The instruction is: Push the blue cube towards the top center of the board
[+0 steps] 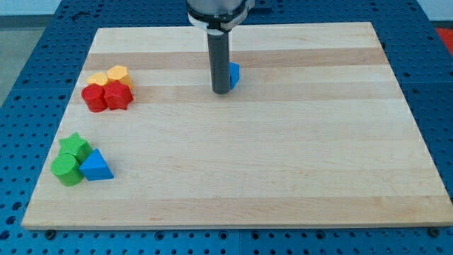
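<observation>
The blue cube (234, 74) sits near the view's top centre of the wooden board (283, 163), mostly hidden behind the rod. My tip (221, 91) rests on the board right against the cube's left and lower side. The dark rod rises straight up from there to the arm at the view's top edge.
At the view's left, a yellow block (98, 78), a second yellow block (118, 73), a red block (93, 98) and a second red block (118, 96) cluster together. Lower left hold a green block (74, 146), a green cylinder (66, 171) and a blue triangular block (96, 166).
</observation>
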`<state>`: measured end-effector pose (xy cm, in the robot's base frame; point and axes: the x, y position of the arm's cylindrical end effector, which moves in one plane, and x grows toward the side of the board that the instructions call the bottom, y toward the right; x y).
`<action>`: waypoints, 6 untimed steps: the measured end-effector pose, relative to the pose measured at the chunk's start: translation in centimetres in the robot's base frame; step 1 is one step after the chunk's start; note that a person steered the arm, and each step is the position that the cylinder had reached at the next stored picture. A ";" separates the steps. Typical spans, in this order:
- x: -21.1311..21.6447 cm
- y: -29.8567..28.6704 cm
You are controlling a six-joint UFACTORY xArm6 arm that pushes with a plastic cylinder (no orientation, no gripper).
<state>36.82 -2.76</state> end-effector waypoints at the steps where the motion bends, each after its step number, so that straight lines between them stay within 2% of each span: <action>1: -0.9 0.0; 6: -1.2 2.0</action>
<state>35.65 -0.78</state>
